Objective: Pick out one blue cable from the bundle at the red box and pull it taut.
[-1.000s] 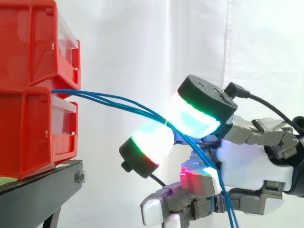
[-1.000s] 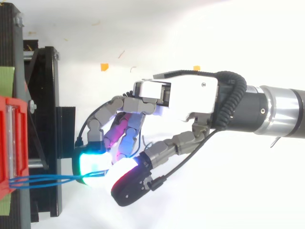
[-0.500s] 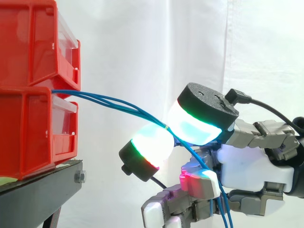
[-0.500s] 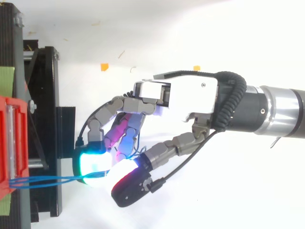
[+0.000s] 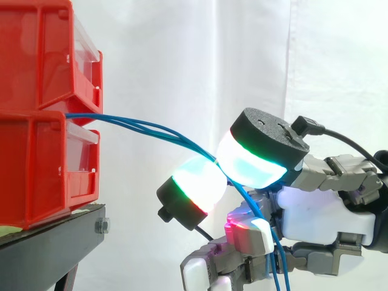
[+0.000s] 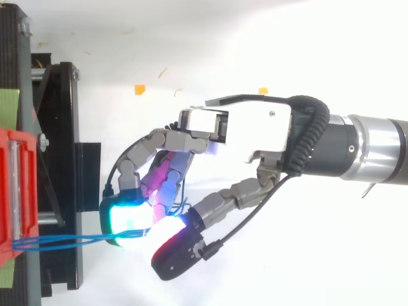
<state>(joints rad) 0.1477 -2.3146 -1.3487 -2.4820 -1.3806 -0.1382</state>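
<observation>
Red bins (image 5: pixel 36 60) stand stacked at 9 o'clock in the side view, cut off by the left and top edges, on a black stand (image 5: pixel 48 248) before a white curtain (image 5: pixel 182 48). From the seam between the upper and the lower bin the blue cables (image 5: pixel 182 141) come out; where they begin inside is hidden. They run in a gentle bow, not a straight line, toward the centre, drawing together as they go. There the hand (image 5: pixel 321 212), entering from 3 o'clock, has two glowing pads (image 5: pixel 251 160) pressed together on the strands, one cyan with a green rim above, one white with green and red edges below. How many strands lie inside the pinch cannot be made out, since the pads cover them. Below the pinch the cables drop past a red-lit fingertip toward 5 o'clock and are cut off by the lower edge. In the top view the hand (image 6: pixel 255 131) reaches from 3 o'clock toward 8 o'clock, its other fingers curled in under the palm, and the cables (image 6: pixel 64 241) cross the stand (image 6: pixel 60 159) from the bin (image 6: pixel 13 191) at 8 o'clock to the pads, which hide the grip point.
</observation>
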